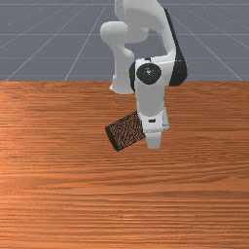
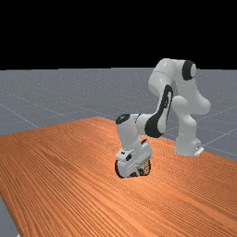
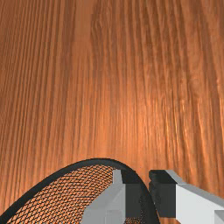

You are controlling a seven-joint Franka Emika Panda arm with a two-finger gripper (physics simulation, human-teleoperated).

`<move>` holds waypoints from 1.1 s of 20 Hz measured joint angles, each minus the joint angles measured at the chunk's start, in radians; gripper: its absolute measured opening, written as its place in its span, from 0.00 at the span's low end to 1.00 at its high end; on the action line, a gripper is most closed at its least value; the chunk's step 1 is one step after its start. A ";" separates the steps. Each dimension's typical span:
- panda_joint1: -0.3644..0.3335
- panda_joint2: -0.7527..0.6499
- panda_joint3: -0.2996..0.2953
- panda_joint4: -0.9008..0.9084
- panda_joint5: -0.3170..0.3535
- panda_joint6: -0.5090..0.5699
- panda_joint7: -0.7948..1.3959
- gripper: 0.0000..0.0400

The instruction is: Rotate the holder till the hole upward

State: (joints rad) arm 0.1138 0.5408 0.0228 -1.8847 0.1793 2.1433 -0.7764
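Pen holder (image 1: 124,134) of black wire mesh, a cylinder, lies on its side on the wood-grained surface (image 1: 121,204), well in from the edge beside the arm's base (image 2: 186,142). Gripper (image 1: 153,145) stands narrow, pinching the mesh wall beneath the smooth, curved rim (image 3: 100,161).

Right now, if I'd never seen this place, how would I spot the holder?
Find the orange-brown table, then follow the white and grey arm to its gripper. Beside that, toward the front view's left, the holder lies tipped on its side. Its black, see-through mesh sets it apart from the solid arm.
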 joint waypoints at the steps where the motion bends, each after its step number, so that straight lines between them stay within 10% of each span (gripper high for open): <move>1: -0.017 -0.026 0.009 -0.043 0.041 -0.006 -0.044 0.13; 5: -0.053 -0.141 0.005 -0.234 0.159 0.014 -0.177 0.13; 7: -0.001 -0.247 -0.034 -0.371 0.106 0.225 -0.092 0.12; 9: -0.063 -0.238 -0.005 -0.368 0.262 0.036 -0.292 0.13; 17: -0.076 -0.401 -0.049 -0.593 0.554 -0.041 -0.639 0.11; 18: -0.036 -0.463 -0.074 -0.665 0.583 0.073 -0.629 0.12; 22: -0.033 -0.550 -0.117 -0.714 0.321 0.289 -0.529 0.11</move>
State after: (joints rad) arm 0.0813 -0.0095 -0.0937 -2.5988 0.5004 2.4321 -1.3050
